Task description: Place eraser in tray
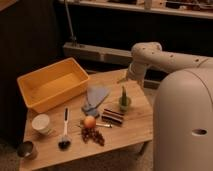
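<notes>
The eraser (113,116), a small dark block with reddish stripes, lies flat on the wooden table (135,127), right of centre. The yellow tray (50,85) stands at the table's back left and looks empty. My gripper (128,76) hangs at the end of the white arm over the table's far right edge. It is well behind the eraser and to the right of the tray, and touches neither.
A blue cloth (95,98) lies between tray and eraser. A small green potted plant (124,102) stands just behind the eraser. An orange fruit (89,121), grapes (93,135), a black-headed brush (65,131), a white bowl (41,122) and a dark bowl (26,149) sit at front left.
</notes>
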Controlling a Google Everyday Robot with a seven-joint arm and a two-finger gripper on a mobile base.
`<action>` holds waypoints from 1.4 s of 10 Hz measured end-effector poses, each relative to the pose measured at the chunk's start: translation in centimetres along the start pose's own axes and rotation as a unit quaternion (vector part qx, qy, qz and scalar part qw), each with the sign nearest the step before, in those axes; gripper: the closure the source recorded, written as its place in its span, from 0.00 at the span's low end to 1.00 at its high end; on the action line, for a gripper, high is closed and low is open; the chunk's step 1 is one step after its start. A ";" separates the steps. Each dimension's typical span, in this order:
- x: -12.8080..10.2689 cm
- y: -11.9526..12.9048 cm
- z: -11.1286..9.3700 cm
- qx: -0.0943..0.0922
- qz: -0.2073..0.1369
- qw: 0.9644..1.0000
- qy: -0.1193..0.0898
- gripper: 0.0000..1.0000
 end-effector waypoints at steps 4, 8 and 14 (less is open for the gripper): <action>-0.2 0.3 0.0 -0.003 -0.004 1.000 -0.003 0.20; 3.3 4.9 -0.6 -0.023 -0.132 0.991 -0.010 0.20; 11.1 4.8 -3.0 -0.091 -0.330 0.939 0.037 0.20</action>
